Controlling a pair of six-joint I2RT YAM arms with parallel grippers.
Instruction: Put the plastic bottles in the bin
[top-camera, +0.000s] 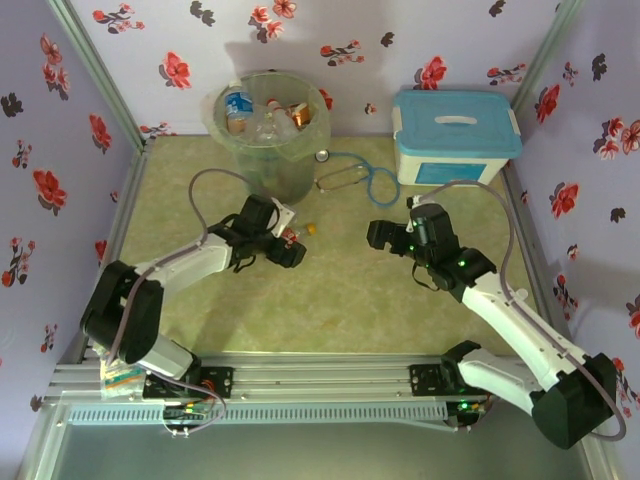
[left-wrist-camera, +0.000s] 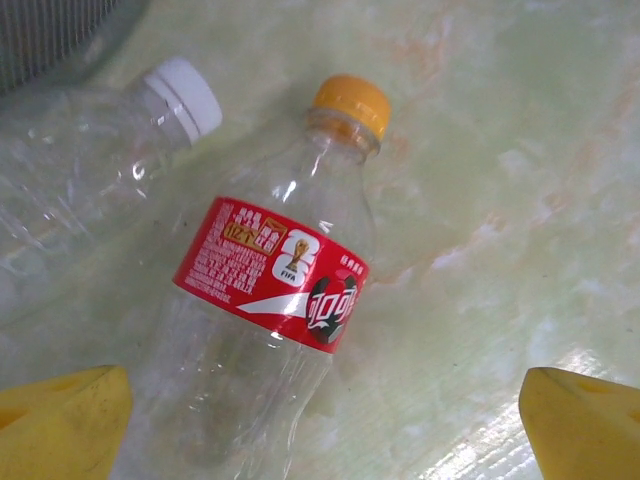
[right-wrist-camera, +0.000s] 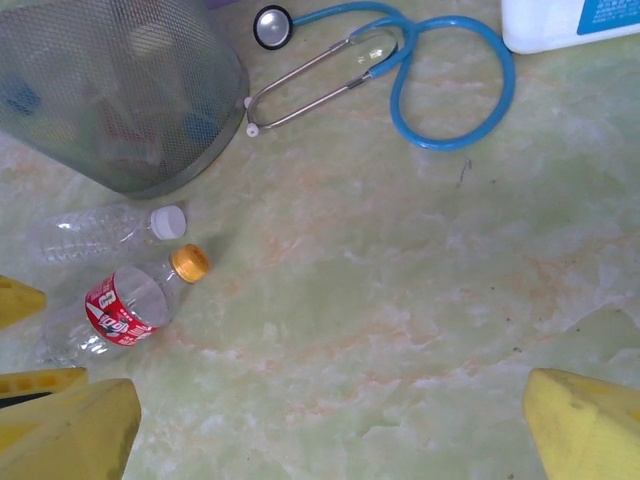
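Claws first, since they sit nearest you. Your left gripper (top-camera: 285, 248) hangs over the middle of the green marbled table (top-camera: 350, 310) with its jaws spread wide. In its wrist view the yellow fingertips (left-wrist-camera: 60, 420) sit at the two bottom corners. The lower body of the red-labelled bottle (left-wrist-camera: 275, 300) lies between them, and you can see no contact with either finger. Your right gripper (top-camera: 378, 237) is level with it across the table. It is spread just as wide and holds nothing, with bare tabletop between its yellow pads (right-wrist-camera: 590, 420).

That red-labelled bottle is clear and see-through. It lies on its side, its orange cap pointing toward the right arm's half of the table. Close against it, on the bin side, lies the white-capped bottle (left-wrist-camera: 90, 180), also clear and on its side, with no label you can make out. Both rest on the tabletop a little short of the bin's foot.

Farther back stands the bin (top-camera: 285, 175), upright toward the far left of the table, with a heap of bottles (top-camera: 240, 105) inside it reaching near the rim. To its right a stethoscope (top-camera: 365, 178) with blue tubing lies flat on the table. It runs between the bin and the white box (top-camera: 455, 160) with the light-blue lid in the far right corner. Behind everything rise the floral walls (top-camera: 400, 40).
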